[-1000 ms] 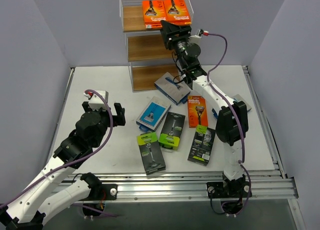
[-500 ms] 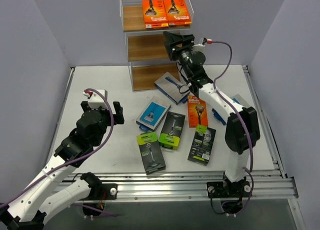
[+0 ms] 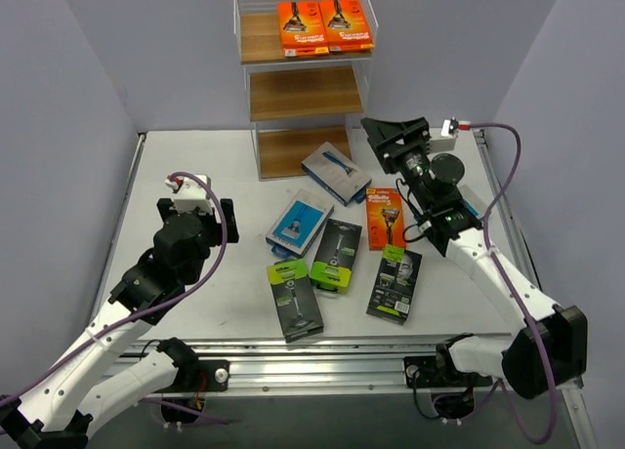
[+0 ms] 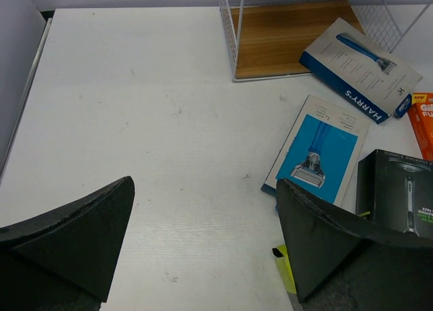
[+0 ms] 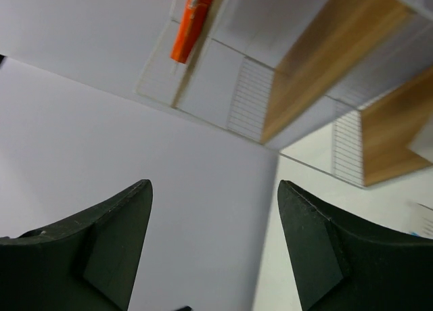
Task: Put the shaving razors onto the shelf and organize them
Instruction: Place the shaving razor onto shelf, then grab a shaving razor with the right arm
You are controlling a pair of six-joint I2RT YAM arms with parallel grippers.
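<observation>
shelf (image 3: pixel 303 93), two orange razor packs (image 3: pixel 301 27) on top tier

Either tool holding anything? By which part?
Nothing is held. The left tool and the right tool both stand open, with nothing between their fingers.

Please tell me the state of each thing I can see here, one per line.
Shelf: standing, two packs on top tier.
Top orange packs: flat, side by side.
Table orange pack: flat on table, not shelved.
Harry's pack: on table, at the shelf's front corner.
Blue pack: flat on table.
Black packs: three, flat on table.
Left pincer: open, empty.
Right pincer: open, empty.
</observation>
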